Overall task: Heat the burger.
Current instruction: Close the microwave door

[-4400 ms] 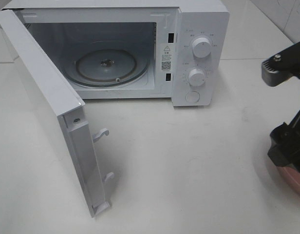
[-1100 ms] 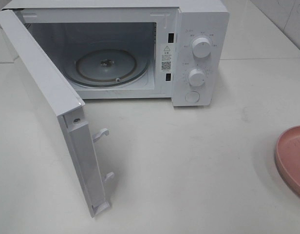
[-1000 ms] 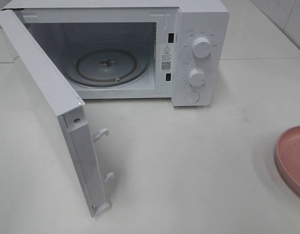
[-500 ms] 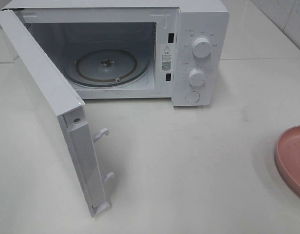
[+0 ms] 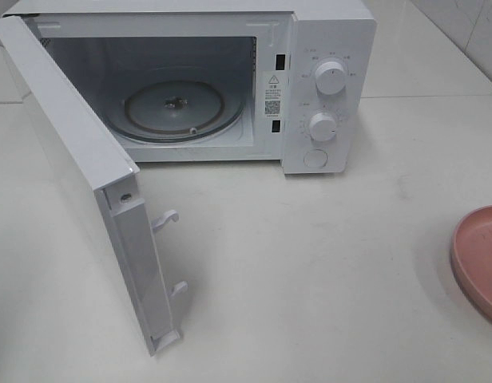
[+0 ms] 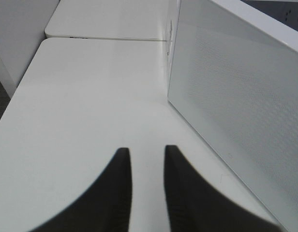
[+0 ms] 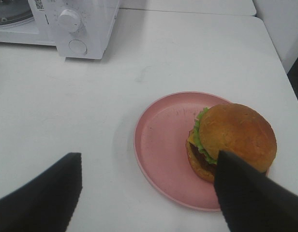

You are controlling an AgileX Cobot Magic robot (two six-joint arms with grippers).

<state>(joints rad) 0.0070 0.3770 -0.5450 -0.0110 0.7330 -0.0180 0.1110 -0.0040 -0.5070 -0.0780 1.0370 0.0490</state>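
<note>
The left gripper (image 6: 145, 166) has its fingers nearly together with a thin gap, holding nothing, above the table (image 6: 91, 96) beside the door (image 6: 236, 96); the right gripper (image 7: 146, 186) is wide apart, empty, above the plate (image 7: 161, 140); the burger (image 7: 231, 140) lies on this plate.

From my right wrist camera I see the burger (image 7: 232, 139) sitting on the pink plate (image 7: 161, 145), off toward one side of it, its golden bun on top with lettuce and patty showing beneath. My right gripper (image 7: 149, 186) has its fingers (image 7: 47, 191) spread wide, empty, one of them overlapping the burger's edge in view. The microwave (image 7: 74, 29) with its dial (image 7: 70, 20) stands well apart on the white table (image 7: 187, 53).
</note>
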